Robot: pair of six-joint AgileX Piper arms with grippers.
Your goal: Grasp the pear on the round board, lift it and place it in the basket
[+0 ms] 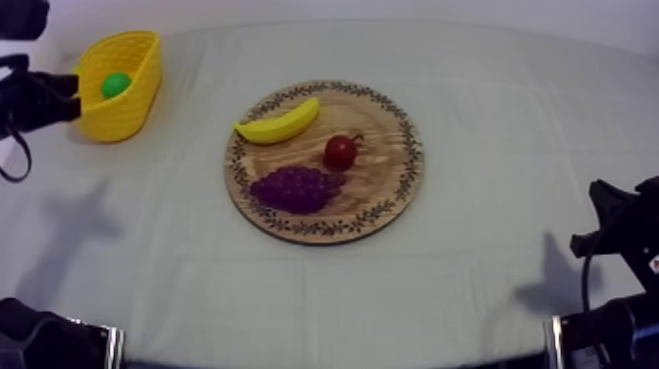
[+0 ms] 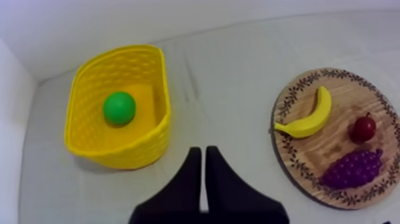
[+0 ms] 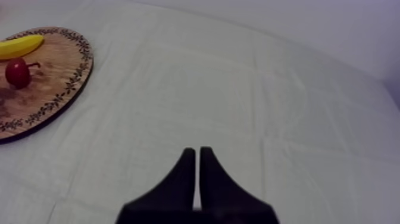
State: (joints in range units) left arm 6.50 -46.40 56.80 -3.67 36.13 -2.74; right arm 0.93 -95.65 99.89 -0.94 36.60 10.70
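**Pear point(image 2: 119, 108) in the yellow basket point(image 2: 128, 152): clearing the arm**

Top view: the green pear rests on the basket floor, near its middle and free of the walls. The basket stands at the table's far left, well apart from the round wooden board point(image 1: 412, 147). The board carries a banana point(image 1: 279, 123), a small red fruit point(image 1: 340, 152) and a bunch of grapes point(image 1: 294, 188), and no pear.

Left wrist view: the left gripper point(image 2: 200, 150) hangs above the cloth just outside the basket's near wall, fingers pressed together into a narrow wedge and holding nothing.

Right wrist view: the right gripper point(image 3: 197, 150) is likewise closed on nothing, over bare cloth away from the board.

By this layout the placing looks complete, and the step in hand is judged to be the left arm's retreat. To do it well, raise the wrist before drawing back, so that no finger or link catches the light basket's rim and tips or drags it. The right arm need not move.
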